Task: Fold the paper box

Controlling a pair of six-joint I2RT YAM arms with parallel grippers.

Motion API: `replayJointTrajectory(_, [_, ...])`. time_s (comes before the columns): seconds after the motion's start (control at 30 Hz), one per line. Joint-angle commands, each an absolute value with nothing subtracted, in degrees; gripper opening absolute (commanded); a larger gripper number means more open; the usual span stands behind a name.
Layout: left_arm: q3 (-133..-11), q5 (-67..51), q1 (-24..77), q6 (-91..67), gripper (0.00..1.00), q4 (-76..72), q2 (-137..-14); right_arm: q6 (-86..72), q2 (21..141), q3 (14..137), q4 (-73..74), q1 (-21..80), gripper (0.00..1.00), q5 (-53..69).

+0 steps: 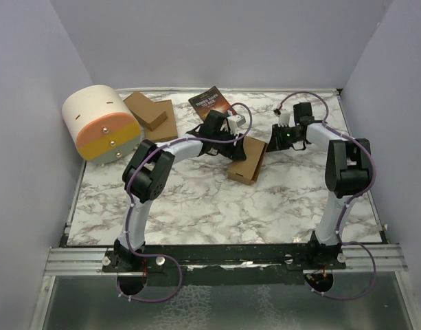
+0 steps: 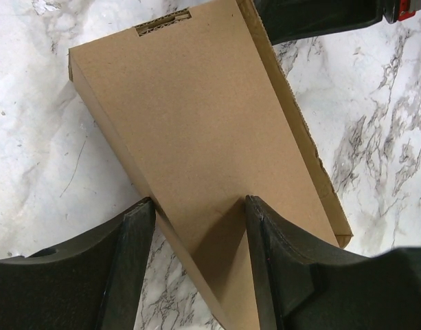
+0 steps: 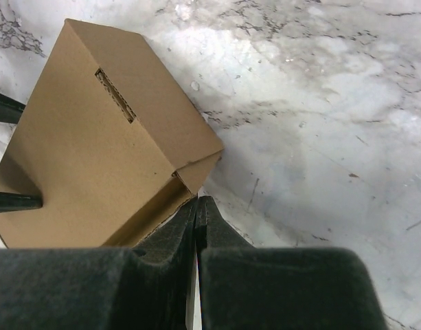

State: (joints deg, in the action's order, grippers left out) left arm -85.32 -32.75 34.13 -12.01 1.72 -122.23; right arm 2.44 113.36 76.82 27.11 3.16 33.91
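Observation:
The paper box [image 1: 248, 159], a brown brick-shaped carton, lies on the marble table between the two arms. In the left wrist view the paper box [image 2: 196, 117] runs away from the camera, a slot cut near its far end. My left gripper [image 2: 200, 203] is open astride the near long edge. One finger [image 2: 131, 261] stands beside the side wall and the other rests over the top face. My right gripper [image 3: 202, 203] is shut and empty, its tips at the end corner of the paper box [image 3: 93, 158], where a small flap sticks out.
A cream and orange cylinder [image 1: 104, 124] stands at the back left. Next to it lies a stack of flat cardboard pieces [image 1: 154, 115]. A dark-covered book [image 1: 210, 102] lies behind the left arm. Grey walls close in the table on three sides.

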Motion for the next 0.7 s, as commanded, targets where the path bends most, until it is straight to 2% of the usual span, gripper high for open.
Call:
replayJointTrajectory(0.0, [-82.4, -36.1, 35.7, -13.9, 0.56, 0.0, -121.3, 4.3, 112.9, 76.6, 23.1, 5.7, 0.01, 35.9])
replayJointTrajectory(0.17, [-82.3, -37.0, 36.0, -15.4, 0.57, -1.6, -121.6, 7.4, 113.1, 78.5, 24.1, 7.6, 0.01, 34.9])
replayJointTrajectory(0.4, [-77.1, -29.0, 35.0, -20.1, 0.61, -8.1, -117.2, 11.9, 107.9, 74.1, 25.5, 6.9, 0.03, 26.3])
replayJointTrajectory(0.57, [-73.2, -23.7, 33.8, -23.8, 0.65, -13.9, -112.7, 15.3, 98.4, 66.6, 23.9, 5.4, 0.03, 27.9])
replayJointTrajectory(0.67, [-71.9, -20.8, 33.4, -24.4, 0.66, -15.2, -110.0, 20.0, 93.6, 64.2, 25.6, 4.8, 0.05, 34.4])
